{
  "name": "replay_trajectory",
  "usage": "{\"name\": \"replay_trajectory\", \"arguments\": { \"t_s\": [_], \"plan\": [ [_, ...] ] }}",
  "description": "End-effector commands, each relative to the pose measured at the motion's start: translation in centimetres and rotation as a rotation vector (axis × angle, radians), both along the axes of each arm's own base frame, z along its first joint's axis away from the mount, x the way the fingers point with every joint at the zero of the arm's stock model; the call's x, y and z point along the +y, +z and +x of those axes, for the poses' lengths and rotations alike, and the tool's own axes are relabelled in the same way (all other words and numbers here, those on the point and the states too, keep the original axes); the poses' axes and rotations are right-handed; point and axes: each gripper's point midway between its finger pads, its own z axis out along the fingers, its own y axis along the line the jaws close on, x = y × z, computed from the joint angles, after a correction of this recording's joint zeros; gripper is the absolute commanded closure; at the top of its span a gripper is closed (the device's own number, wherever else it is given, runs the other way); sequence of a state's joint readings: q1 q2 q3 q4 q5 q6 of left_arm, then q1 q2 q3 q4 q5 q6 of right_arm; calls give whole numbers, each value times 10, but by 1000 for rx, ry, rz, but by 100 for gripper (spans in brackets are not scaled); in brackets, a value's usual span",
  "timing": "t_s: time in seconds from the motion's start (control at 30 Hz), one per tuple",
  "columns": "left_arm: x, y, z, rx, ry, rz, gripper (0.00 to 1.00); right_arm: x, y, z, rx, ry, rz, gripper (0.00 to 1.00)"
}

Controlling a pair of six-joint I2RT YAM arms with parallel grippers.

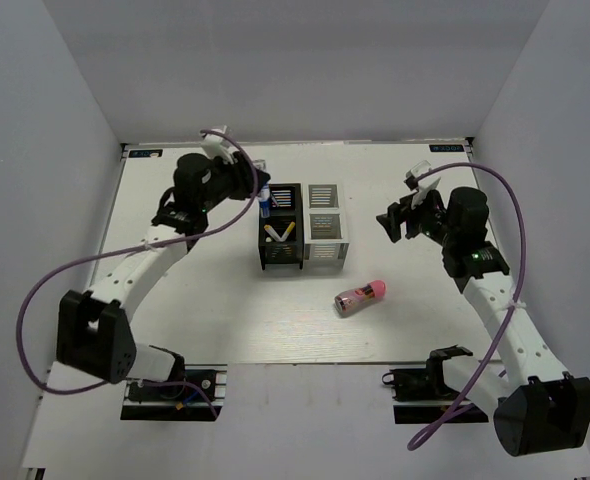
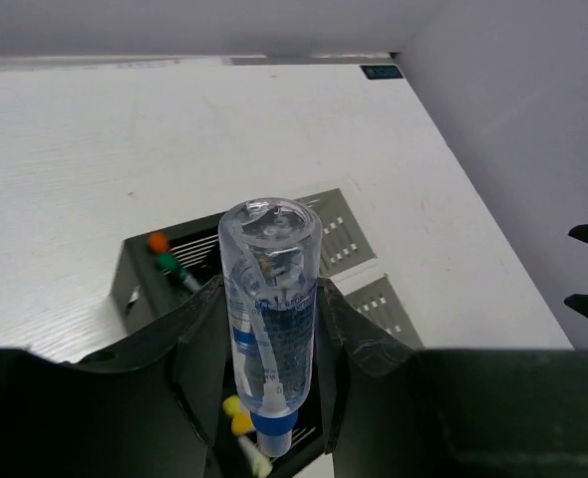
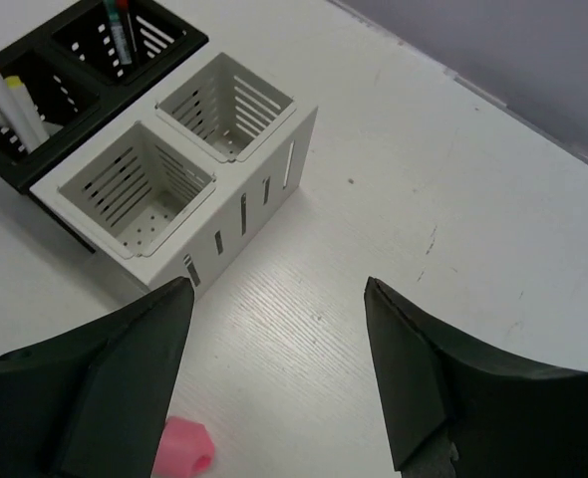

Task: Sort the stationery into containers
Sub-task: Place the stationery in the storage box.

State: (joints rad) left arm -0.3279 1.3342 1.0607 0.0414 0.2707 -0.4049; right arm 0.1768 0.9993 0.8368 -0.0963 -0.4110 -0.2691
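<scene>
Bottle held at the black organiser's far-left rim

The counter lies open right of the white organiser. The left tool, clamped on the bottle cap-down, could snag that rim or the pens inside. The right tool stands apart; the pink cylinder lies nearer, untouched.

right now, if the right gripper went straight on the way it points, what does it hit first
Most likely bare table just beside the white organiser, not the organiser itself. The open right gripper holds nothing; depth is hard to judge.
</scene>
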Motion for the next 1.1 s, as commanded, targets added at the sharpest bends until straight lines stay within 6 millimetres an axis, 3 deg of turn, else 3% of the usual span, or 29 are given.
{"name": "replay_trajectory", "arguments": {
  "t_s": [0.0, 0.03, 0.07, 0.13, 0.27, 0.5, 0.63, 0.67, 0.8, 0.9, 1.07],
  "plan": [
    [-49, 28, 13, -135, -137, -72, 100, -7, 9, 6, -34, -81, 56, 25],
    [-57, 24, 18, -132, -141, -62, 100, -10, 4, 5, -27, -89, 52, 25],
    [-64, 35, 24, -162, -144, -63, 100, -12, 3, 6, -29, -101, 46, 25],
    [-80, 27, 38, -170, -147, -39, 100, -16, 8, 10, -58, -120, 47, 23],
    [-103, 32, 50, -229, -158, -37, 100, -16, 7, 8, -62, -112, 54, 23],
    [-119, 42, 75, -333, -70, -38, 100, -18, 0, 6, -51, -107, 71, 23],
    [-135, 33, 89, -367, -36, -11, 100, -15, -1, 3, -52, -86, 85, 23],
    [-145, 19, 93, -357, -41, 3, 100, -16, -5, 3, -40, -86, 89, 23],
    [-162, -7, 102, -350, -18, 42, 100, -16, -5, 0, -44, -78, 95, 22],
    [-171, -18, 103, -360, -3, 77, 91, -16, -7, -2, -45, -69, 93, 22],
    [-178, -33, 104, -348, 2, 126, 63, -18, -9, -5, -48, -62, 86, 21]
  ]
}}
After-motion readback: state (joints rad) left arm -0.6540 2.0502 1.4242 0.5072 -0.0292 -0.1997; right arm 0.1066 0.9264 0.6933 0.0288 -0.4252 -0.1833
